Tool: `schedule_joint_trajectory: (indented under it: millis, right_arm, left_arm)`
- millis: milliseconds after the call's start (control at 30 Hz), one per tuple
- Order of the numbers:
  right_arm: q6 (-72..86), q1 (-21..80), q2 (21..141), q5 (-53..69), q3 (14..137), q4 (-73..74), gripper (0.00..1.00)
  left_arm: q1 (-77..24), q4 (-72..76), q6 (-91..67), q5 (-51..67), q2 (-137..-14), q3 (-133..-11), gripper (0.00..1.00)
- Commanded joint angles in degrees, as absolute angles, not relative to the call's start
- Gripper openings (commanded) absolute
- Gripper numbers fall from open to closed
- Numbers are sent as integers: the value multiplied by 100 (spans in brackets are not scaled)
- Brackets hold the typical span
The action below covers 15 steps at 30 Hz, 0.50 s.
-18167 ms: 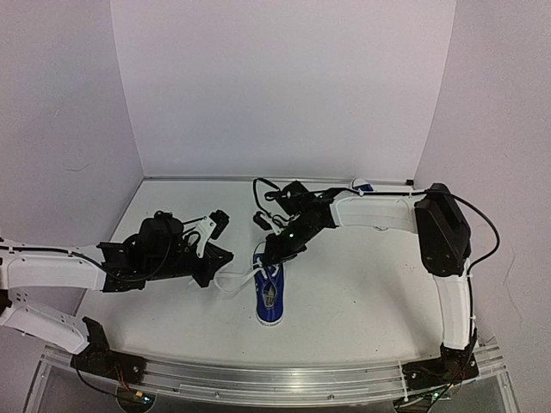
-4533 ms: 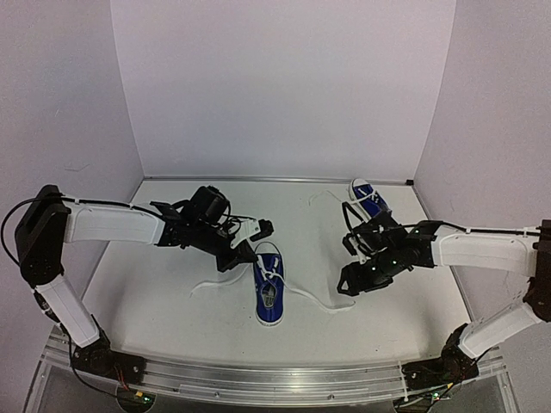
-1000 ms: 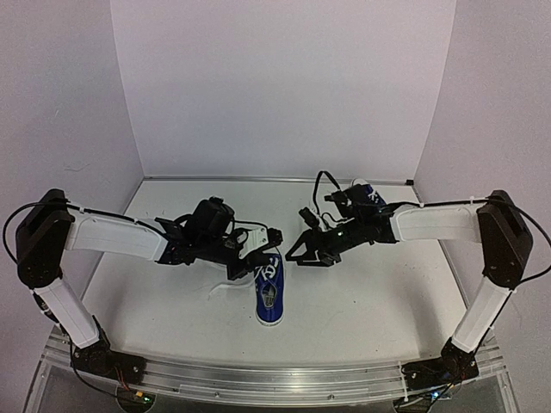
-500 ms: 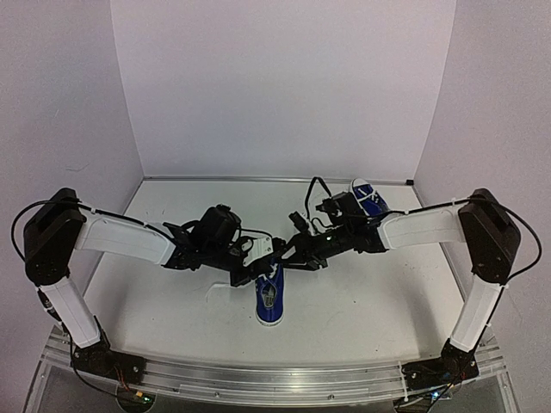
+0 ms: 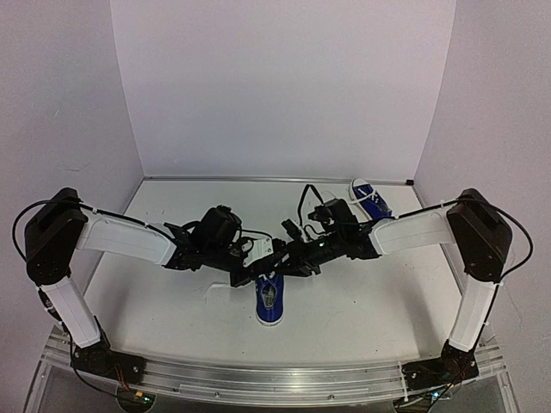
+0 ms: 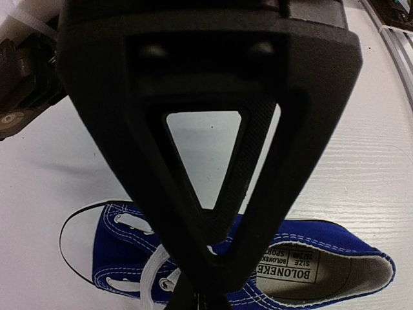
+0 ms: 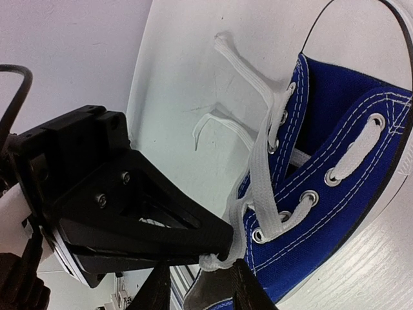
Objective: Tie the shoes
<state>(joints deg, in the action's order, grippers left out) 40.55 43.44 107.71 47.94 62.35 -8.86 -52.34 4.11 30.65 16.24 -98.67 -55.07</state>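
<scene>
One blue sneaker (image 5: 270, 301) lies at the table's middle front, toe away from me. It also shows in the left wrist view (image 6: 110, 252) and the right wrist view (image 7: 335, 194). My left gripper (image 5: 265, 255) is shut over the shoe's tongue end, pinching a loop of its white lace (image 7: 242, 255). My left gripper (image 6: 205, 287) shows its fingers meeting in a V. My right gripper (image 5: 287, 255) is right beside it. My right gripper (image 7: 200, 287) is open, with its fingers on either side of that lace loop. The second sneaker (image 5: 373, 200) lies at the back right.
A loose lace end (image 5: 219, 286) trails on the table left of the near shoe. White walls close the back and both sides. The metal rail (image 5: 275, 379) runs along the front edge.
My right gripper has moved left from mid-table to the near shoe, right up against my left gripper. My left gripper has shifted slightly right, over the shoe, holding the lace.
</scene>
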Motion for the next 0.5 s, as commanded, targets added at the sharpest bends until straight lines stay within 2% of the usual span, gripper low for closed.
schedule_joint_trajectory:
  millis: [0,167,333,467]
  right_arm:
    - [4136,4377,10902,4804,6419,-1125,28]
    - [4175,4377,10907,4734,6418,-1126,28]
    - [4200,4377,10896,4661,6364,-1125,32]
    - [4211,4377,10890,4658,6379,-1134,25]
  left_arm:
    - [-5265,622,3138,1608,-9857,-5718,0]
    - [-5265,640,3146,1643,-9828,-5706,0]
    - [-5265,663,3152,1655,-9775,-5640,0]
    - [-5265,700,3144,1662,-9757,-5622,0]
